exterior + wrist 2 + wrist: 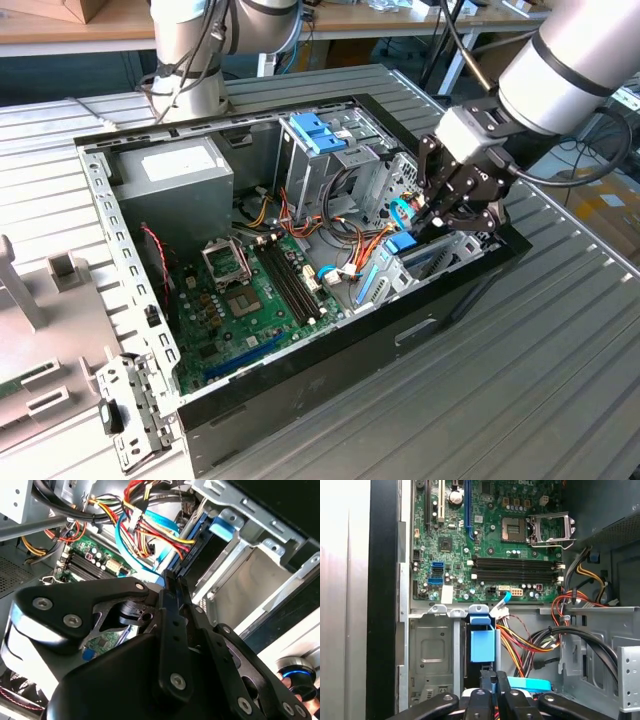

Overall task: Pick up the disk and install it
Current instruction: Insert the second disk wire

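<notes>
scene: an open black computer case (330, 350) lay on its side, motherboard (240, 300) facing up, as a grey robot arm (570, 60) reached in from the exterior view's right.
surface: a ribbed grey metal table (560, 380) carried the case; a loose perforated metal bracket (130, 410) sat on the table beside the case's near corner, at the exterior view's left.
room: wooden workbenches (100, 30) stood behind the table, and a dark floor showed past its far edge.
gripper: the black gripper (425, 225) hung over the drive bay at the case's front end, its fingers drawn close together, their tips at the disk's blue rail (both wrist views looked down past them).
disk: the disk (481, 647) stood on edge in a slot of the metal bay, its blue plastic tab uppermost, beside a bundle of red, yellow and black cables (530, 645).
elsewhere in the case: a grey power-supply box (175, 170) filled the far corner, and a drive cage with a blue latch (318, 135) rose next to it.
</notes>
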Tool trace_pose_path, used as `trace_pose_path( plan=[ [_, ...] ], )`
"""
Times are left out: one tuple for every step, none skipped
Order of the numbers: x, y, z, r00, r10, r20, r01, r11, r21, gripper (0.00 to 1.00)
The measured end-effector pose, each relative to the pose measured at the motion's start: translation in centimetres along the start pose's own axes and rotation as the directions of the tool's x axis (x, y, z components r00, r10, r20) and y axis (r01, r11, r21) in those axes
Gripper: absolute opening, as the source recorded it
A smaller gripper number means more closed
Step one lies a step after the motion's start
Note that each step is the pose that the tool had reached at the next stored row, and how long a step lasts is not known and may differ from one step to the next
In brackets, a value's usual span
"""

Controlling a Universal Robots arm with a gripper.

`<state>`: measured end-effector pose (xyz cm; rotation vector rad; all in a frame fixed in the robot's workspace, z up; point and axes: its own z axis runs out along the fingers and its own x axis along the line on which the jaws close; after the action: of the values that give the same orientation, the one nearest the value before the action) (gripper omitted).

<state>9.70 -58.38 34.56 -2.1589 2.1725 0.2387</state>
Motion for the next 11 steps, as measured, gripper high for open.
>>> trace_pose_path(
  plan=[
    [-0.01,-0.2,-0.02,1.0,0.0,0.0,0.0,1.0,-0.0002,0.16],
    [-0.01,-0.58,-0.06,1.0,-0.001,0.0,0.001,1.0,-0.0004,0.16],
    [0.04,-1.09,-0.1,1.0,-0.005,-0.0002,0.005,1.0,-0.0027,0.16],
    [0.18,-1.14,0.42,1.0,-0.009,-0.0009,0.009,1.0,-0.0043,0.16],
    [0.18,-1.13,0.34,1.0,-0.009,-0.0008,0.009,1.0,-0.0043,0.24],
    [0.14,-1.12,0.08,1.0,-0.009,-0.0004,0.009,1.0,-0.0043,0.24],
    [0.07,-1.1,-0.35,1.0,-0.009,-0.0004,0.009,1.0,-0.0043,0.24],
    [0.01,-1.07,-0.68,1.0,-0.009,0.0006,0.009,1.0,-0.0043,0.24],
    [-0.05,-1.05,-1.02,1.0,-0.009,0.0008,0.009,1.0,-0.0043,0.24],
    [-0.1,-1.04,-1.25,1.0,-0.009,0.0011,0.009,1.0,-0.0043,0.24],
    [-0.12,-1.03,-1.32,1.0,-0.009,0.0015,0.009,1.0,-0.0043,0.24]
  ],
)
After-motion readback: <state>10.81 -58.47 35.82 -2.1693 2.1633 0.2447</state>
